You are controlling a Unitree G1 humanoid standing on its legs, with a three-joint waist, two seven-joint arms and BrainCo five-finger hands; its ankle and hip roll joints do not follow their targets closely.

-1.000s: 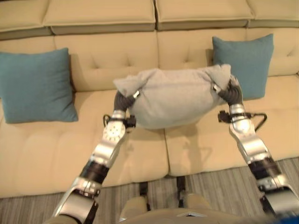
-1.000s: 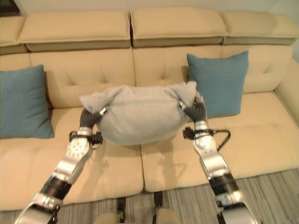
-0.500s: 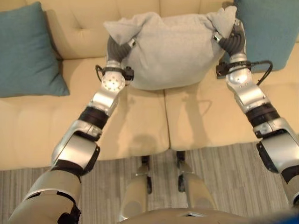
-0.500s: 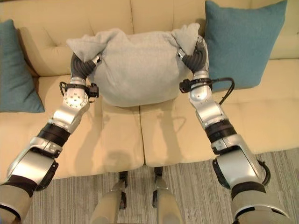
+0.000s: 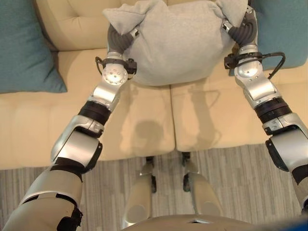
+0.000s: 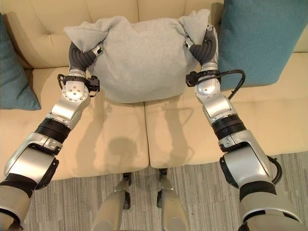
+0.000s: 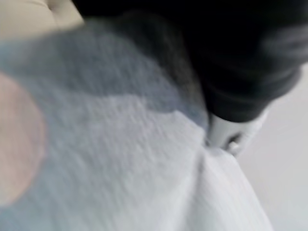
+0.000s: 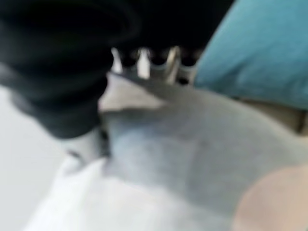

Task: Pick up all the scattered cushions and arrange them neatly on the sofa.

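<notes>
I hold the grey cushion (image 6: 139,57) above the sofa (image 6: 120,139) seat, against its backrest. My left robot hand (image 5: 117,41) is clenched on the cushion's left corner; my right robot hand (image 6: 204,45) is clenched on its right corner. One teal cushion (image 6: 262,38) stands just right of the grey cushion; another teal cushion (image 5: 24,48) stands well left of it.

A: What do the arms look like?
B: Silver-grey shells with black bands at the joints, and dark ribbed covers over the left hand (image 5: 117,42) and right hand (image 5: 243,30).
A: Cables?
B: A black loop at the right wrist.
</notes>
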